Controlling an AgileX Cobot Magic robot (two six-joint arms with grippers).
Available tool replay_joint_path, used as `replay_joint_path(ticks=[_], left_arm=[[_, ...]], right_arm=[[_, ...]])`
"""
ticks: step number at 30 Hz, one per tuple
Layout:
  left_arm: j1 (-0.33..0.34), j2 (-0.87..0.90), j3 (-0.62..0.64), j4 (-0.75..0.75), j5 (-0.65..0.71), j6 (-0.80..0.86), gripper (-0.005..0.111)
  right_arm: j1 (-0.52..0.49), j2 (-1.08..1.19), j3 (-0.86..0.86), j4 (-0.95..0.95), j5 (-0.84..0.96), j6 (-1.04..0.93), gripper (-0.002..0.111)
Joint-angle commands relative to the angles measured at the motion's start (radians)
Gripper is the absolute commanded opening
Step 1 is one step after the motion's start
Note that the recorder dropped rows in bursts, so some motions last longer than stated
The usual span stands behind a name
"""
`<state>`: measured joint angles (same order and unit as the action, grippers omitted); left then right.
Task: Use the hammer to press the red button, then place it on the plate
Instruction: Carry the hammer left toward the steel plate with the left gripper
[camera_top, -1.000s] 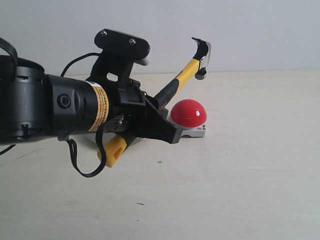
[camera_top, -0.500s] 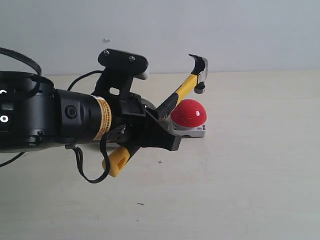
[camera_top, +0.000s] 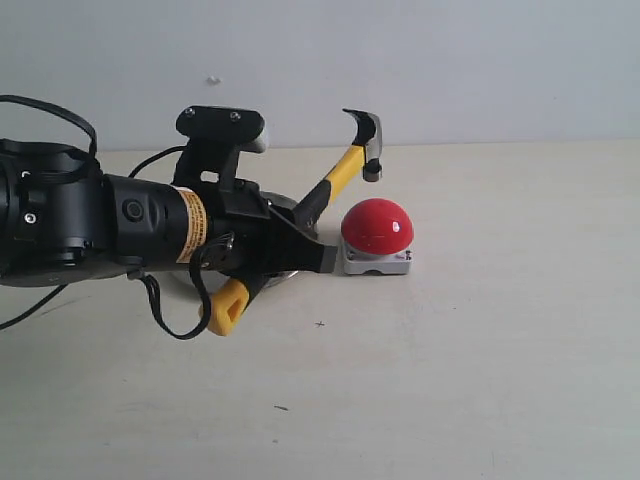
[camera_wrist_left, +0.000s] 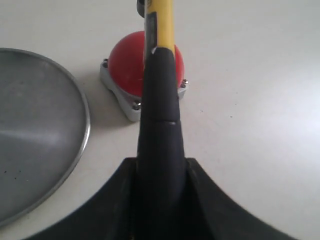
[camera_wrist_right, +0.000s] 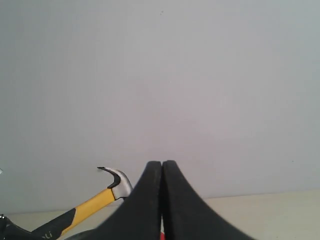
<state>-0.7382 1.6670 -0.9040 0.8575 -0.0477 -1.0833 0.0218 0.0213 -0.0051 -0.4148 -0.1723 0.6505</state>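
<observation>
So the biggest thing here is the pale table (camera_top: 480, 380), with everything sitting toward the back of it near the wall. The left arm (camera_top: 90, 225) reaches in from the left side of the exterior view, black and chunky with a yellow label band. Its left gripper (camera_top: 305, 250) is clamped around the black grip part of the hammer's handle, fingers on either side of it.

The right gripper (camera_wrist_right: 161, 200) is up off the table with its two fingers pressed flat together, nothing in between.

The plate (camera_wrist_left: 35, 150) lies flat on the table just beside the button's base. It's mostly hidden behind the left arm in the exterior view.

The hammer (camera_top: 335, 180) is held tilted. Its yellow tip hangs low near the table and the dark head is up in the air, above the button and a bit to its left, not touching it.

The red button (camera_top: 377, 225) sits on its grey square base, right by the left gripper's fingertips.
</observation>
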Motion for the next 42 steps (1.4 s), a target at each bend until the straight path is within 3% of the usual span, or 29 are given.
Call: replay_joint_path(ticks=[1,10,22,30,42], left_arm=[[-0.001,-0.021,-0.022,0.000,-0.145,0.002,0.000],[-0.001,-0.025,-0.060,0.000,-0.117,0.005,0.000],[-0.005,0.159,-0.060,-0.006,-0.053,-0.030,0.000],[-0.003,-0.047,-0.060,0.001,-0.040,-0.020,0.000],[0.011,-0.252,0.014,0.005,0.116,-0.020,0.000]], right_arm=[[0.001,-0.006,0.005,-0.002,0.005,0.006,0.000],[0.001,-0.006,0.005,-0.004,0.005,0.006,0.000],[0.001,-0.006,0.005,-0.007,0.003,0.006,0.000],[0.001,-0.006,0.005,-0.007,0.003,0.006,0.000],[0.001,-0.006,0.005,-0.007,0.003,0.006,0.000]])
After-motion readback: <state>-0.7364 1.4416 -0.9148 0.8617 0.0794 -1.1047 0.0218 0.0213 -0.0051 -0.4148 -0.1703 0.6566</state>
